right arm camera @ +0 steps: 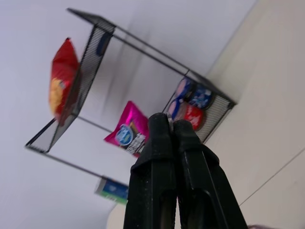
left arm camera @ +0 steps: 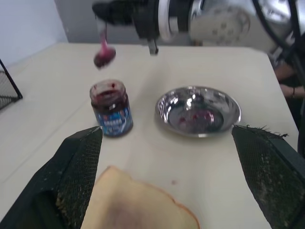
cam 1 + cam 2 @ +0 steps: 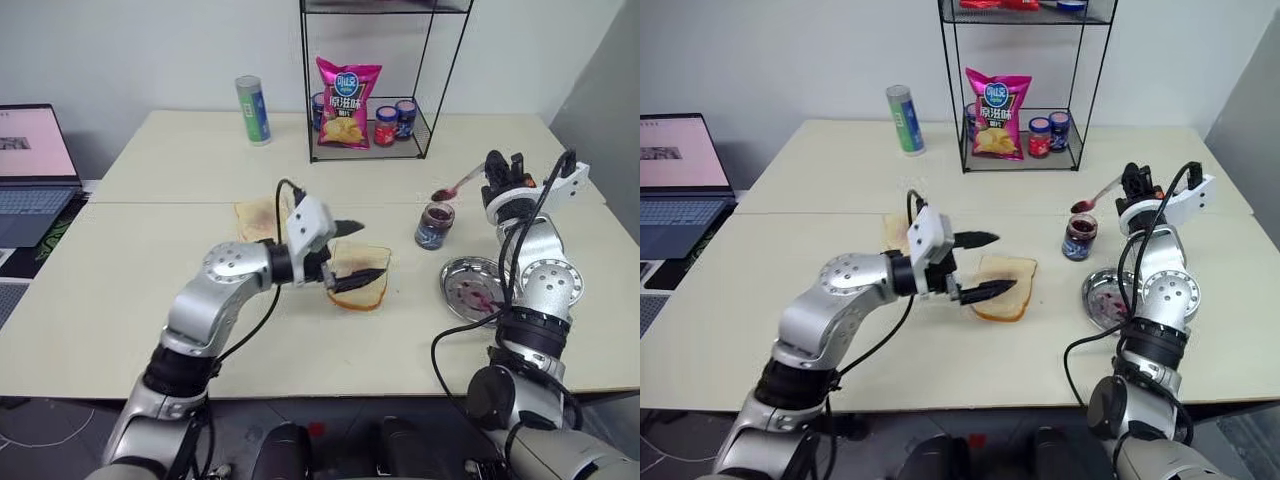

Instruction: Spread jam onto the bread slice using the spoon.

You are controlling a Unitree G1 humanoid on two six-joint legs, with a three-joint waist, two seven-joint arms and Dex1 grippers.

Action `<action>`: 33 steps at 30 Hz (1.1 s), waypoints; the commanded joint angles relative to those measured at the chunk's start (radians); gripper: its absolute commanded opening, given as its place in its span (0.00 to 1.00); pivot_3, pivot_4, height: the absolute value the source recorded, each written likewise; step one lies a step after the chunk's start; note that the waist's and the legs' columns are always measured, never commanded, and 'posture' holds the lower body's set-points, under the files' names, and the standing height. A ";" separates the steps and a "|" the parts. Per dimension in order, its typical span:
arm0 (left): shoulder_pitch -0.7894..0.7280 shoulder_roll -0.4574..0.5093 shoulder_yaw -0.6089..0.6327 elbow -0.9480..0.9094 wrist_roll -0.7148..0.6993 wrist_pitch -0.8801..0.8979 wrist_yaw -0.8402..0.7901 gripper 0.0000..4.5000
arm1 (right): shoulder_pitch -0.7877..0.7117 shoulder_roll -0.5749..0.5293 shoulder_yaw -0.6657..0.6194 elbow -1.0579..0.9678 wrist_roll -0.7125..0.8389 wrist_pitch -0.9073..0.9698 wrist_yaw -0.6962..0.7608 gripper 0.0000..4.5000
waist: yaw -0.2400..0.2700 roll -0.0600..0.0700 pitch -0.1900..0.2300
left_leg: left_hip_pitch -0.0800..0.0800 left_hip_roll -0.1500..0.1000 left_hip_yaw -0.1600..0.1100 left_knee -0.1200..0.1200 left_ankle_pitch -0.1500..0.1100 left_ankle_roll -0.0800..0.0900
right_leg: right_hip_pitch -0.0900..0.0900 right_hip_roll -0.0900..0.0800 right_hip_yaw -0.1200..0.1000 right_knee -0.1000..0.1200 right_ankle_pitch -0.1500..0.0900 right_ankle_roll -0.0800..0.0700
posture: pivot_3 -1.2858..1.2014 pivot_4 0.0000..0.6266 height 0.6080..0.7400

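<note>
The bread slice (image 3: 366, 272) lies at the table's middle, faintly smeared red. My left gripper (image 3: 355, 254) is open, one black finger over the slice's far edge and the other across its near part; in the left wrist view the bread slice (image 2: 138, 202) lies low between the fingers (image 2: 76, 167). The jam (image 3: 434, 226) is in a small open glass jar right of the slice. My right gripper (image 3: 497, 170) is shut on the spoon (image 3: 456, 185), holding it in the air, its jam-coated bowl just above the jar. The same spoon bowl (image 2: 103, 55) hangs over the jar (image 2: 110, 109).
A round steel dish (image 3: 475, 287) with red stains sits near the front right. A second toast slice (image 3: 258, 218) lies left of my left gripper. At the back stand a wire rack (image 3: 372, 150) with a chips bag (image 3: 347, 103), blue-lidded jars (image 3: 395, 120), and a can (image 3: 254, 110). A laptop (image 3: 30, 170) is far left.
</note>
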 commanded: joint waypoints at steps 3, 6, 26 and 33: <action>0.163 0.106 0.092 -0.140 -0.033 0.004 -0.007 1.00 | 0.086 0.053 0.214 -0.179 0.002 0.098 0.046 0.01 | -0.004 0.001 0.000 | 0.001 0.001 0.000 -0.001 0.000 0.000 | 0.000 0.000 0.001 0.000 0.000 -0.001 | 0.52 0.24 1.00; 0.242 0.132 0.122 -0.188 -0.044 0.021 0.016 1.00 | 0.112 0.073 0.291 -0.189 -0.036 0.094 0.069 0.01 | 0.000 0.001 0.000 | 0.001 0.001 0.000 0.000 0.000 0.000 | 0.000 -0.003 0.000 0.001 -0.001 -0.001 | 0.52 0.24 1.00; 0.345 0.128 0.124 -0.235 -0.037 0.030 0.122 1.00 | 0.162 -0.064 0.664 -0.145 -0.544 -0.132 0.401 0.01 | 0.002 0.000 0.001 | 0.000 -0.001 -0.002 0.000 0.000 0.000 | 0.001 -0.008 -0.006 0.000 -0.005 0.000 | 0.52 0.24 1.00; 0.327 0.134 0.116 -0.225 -0.035 0.025 0.113 1.00 | 0.177 -0.088 0.705 -0.158 -0.630 -0.183 0.467 0.01 | 0.002 0.000 0.001 | 0.000 -0.001 -0.003 0.000 0.000 -0.001 | 0.001 -0.009 -0.007 -0.001 -0.005 0.000 | 0.52 0.24 1.00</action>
